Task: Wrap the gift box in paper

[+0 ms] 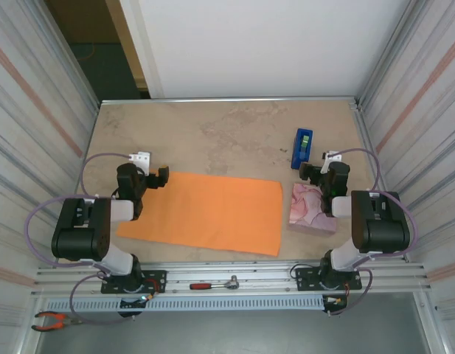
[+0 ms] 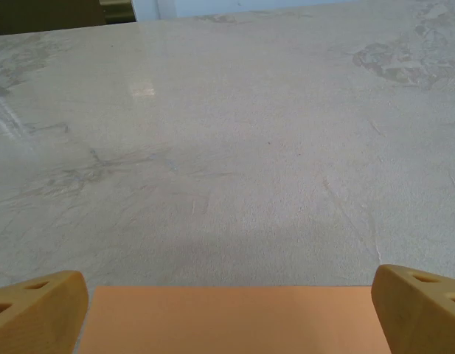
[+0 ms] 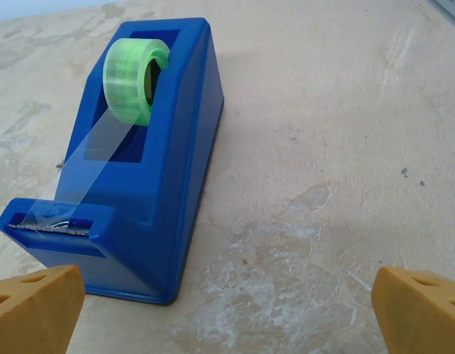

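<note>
The paper (image 1: 205, 212) lies flat by the near edge of the tabletop (image 1: 234, 133), the gift box (image 1: 312, 209) just beside its right edge, seemingly staged for sliding on. The left pincer (image 1: 161, 177) and right pincer (image 1: 310, 173) gape empty. The right wrist view adds the tape dispenser (image 3: 131, 169) with its strip reaching the cutter, unreadable from above.

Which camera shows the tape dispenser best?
The right wrist view: the blue tape dispenser sits close up, its green roll and the strip running to the cutter plain. The top external view shows it small, beyond the gift box.
</note>
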